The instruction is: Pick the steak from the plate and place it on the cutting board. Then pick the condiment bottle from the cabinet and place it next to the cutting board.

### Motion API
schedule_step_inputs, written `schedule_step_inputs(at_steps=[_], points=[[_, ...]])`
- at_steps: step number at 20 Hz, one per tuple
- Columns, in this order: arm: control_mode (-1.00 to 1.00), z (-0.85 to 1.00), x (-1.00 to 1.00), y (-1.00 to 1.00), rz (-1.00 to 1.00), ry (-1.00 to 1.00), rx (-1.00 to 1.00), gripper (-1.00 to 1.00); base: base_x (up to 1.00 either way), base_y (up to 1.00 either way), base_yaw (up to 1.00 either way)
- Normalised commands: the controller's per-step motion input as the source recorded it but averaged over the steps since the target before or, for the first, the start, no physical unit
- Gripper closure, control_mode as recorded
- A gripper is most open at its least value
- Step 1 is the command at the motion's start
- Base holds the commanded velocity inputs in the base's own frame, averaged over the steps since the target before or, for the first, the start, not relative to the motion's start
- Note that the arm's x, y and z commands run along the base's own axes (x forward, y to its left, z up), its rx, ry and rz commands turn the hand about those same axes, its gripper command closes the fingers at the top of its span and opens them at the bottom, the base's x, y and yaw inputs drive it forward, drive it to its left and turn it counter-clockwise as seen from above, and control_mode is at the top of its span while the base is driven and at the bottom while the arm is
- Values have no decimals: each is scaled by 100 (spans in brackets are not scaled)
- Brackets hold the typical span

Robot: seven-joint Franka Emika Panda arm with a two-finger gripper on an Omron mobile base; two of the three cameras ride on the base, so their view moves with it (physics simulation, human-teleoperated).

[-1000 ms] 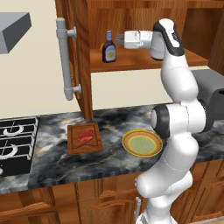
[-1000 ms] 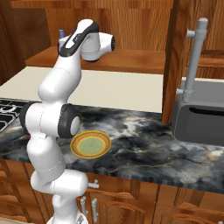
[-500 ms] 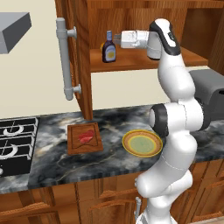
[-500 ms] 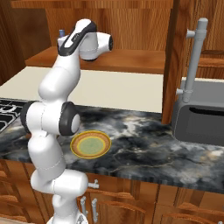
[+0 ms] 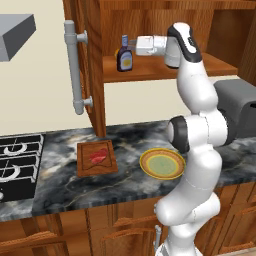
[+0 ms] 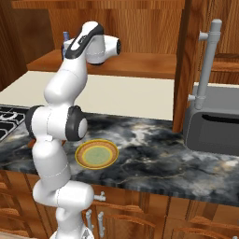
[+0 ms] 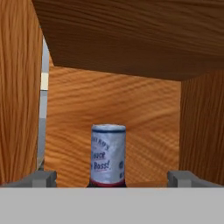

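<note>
1. The cabinet [image 5: 150, 20] takes up the upper middle of the left base view, its door swung open at the left with the long grey handle [image 5: 75, 70] facing out. The enclosure is tight: in the hand view wooden walls close in on both sides and a panel runs overhead. A wrist or forearm strike on the door edge or the shelf lip is the main hazard if the bottle is lifted out on a careless line.

2. The arm [image 5: 197, 135] rises from the lower right of the left base view and reaches across to the shelf at full stretch. Little margin appears to remain for correction at that extension.

3. The plate [image 5: 162, 163] lies bare on the counter at centre. The cutting board [image 5: 96, 158] lies left of it and apart, with the steak [image 5: 98, 156] on it. Judgement: the first half of the task is done.

4. The bottle [image 5: 124, 56] stands upright on the shelf, upper centre of the left base view.

5. The gripper [image 5: 129, 42] is level with the bottle's cap. In the hand view the two fingertips [image 7: 43, 178] stand spread wide on either side of the cap [image 7: 108, 153], touching nothing. Closing this high on the narrow top risks tipping or slipping; an off-centre squeeze could knock the bottle over on the shelf.
</note>
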Motion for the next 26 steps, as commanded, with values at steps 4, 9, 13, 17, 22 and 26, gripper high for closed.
schedule_step_inputs(at_steps=[4, 9, 13, 17, 22, 26], points=[[-100, -2, 22, 0, 0, 0, 0, -100, 0, 0, 0], [-100, 0, 16, 0, 0, 0, 0, -100, 0, 0, 0], [-100, 0, 8, 2, 0, 0, 0, -100, 0, 0, 0], [-100, 1, 2, 6, 0, 0, 1, -100, 0, 0, 0], [-100, 12, 0, 1, 0, 0, 4, -100, 0, 0, 0], [-100, 24, -9, 0, 0, 0, 6, -100, 0, 0, 0]])
